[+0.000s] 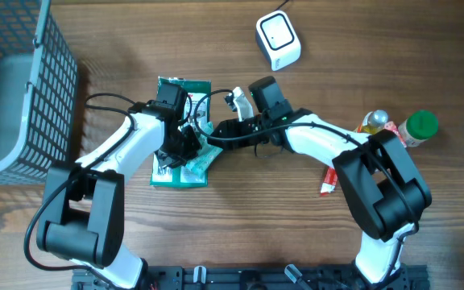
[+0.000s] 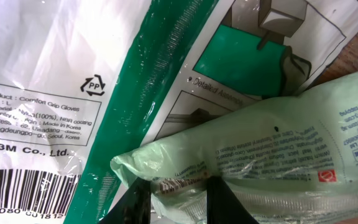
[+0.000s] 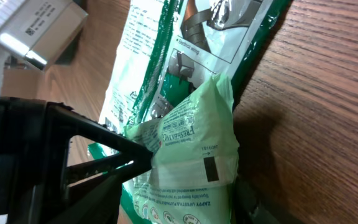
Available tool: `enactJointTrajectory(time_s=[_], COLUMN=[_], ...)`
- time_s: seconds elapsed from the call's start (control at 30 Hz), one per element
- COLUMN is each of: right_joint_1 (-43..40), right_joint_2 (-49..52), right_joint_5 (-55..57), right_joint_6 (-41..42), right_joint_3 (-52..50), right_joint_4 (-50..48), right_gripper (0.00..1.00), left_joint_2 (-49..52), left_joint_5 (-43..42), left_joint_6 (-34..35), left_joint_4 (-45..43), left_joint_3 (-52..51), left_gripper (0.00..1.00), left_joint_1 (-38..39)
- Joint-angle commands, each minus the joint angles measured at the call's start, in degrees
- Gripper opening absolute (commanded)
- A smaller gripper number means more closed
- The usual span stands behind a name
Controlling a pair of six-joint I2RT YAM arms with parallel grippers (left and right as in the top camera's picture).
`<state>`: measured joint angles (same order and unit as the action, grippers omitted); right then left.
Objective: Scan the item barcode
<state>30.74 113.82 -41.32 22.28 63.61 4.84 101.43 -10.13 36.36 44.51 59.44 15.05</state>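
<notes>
Wire basket (image 1: 22, 72) upper left, white scanner (image 1: 278, 39) at top, 2 bottles (image 1: 420, 125) right. Mid-counter (image 1: 296, 234), the crinkled, printed pale green packet (image 1: 200, 158) overlaps a glove pack (image 1: 185, 87). Left fingers (image 2: 224, 200) pinch its edge. Right fingers (image 3: 250, 205) flank it; whether they grip it, I cannot tell.

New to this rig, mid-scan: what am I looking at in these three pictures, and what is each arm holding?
The wide picture looks down on a wooden table with two white-and-black robot arms; the other two come from cameras on their wrists. The left gripper is shut on the edge of a pale green soft pouch, which sits partly over a flat white-and-green glove packet. The right gripper has its fingers either side of the same pouch; whether they grip it is unclear. Also on the table: a white boxy scanner, a grey-blue wire basket, a green-capped bottle, a yellow bottle and a red-and-white tube.
</notes>
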Motion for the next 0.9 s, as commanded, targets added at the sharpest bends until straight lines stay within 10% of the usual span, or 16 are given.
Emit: enactJointTrajectory(time_s=[0.0, 0.57, 0.87], right_joint_1=[1.62, 1.95, 3.19], right_joint_2=[1.16, 1.18, 1.18], right_joint_5=[3.45, 7.39, 1.62], right_joint_6=[1.16, 2.34, 3.32], right_joint_3=[-0.55, -1.51, -1.51], right_joint_4=[0.28, 2.05, 0.11], right_gripper=[0.59, 0.68, 0.47], left_joint_2=[3.28, 3.28, 3.28], left_joint_5=[3.65, 3.65, 3.65], left_joint_6=[0.57, 0.59, 0.57], left_joint_4=[-0.61, -0.63, -0.63], left_joint_3=[-1.11, -1.11, -1.11], left_gripper=[0.22, 0.22, 0.22], left_joint_1=[0.28, 0.28, 0.28])
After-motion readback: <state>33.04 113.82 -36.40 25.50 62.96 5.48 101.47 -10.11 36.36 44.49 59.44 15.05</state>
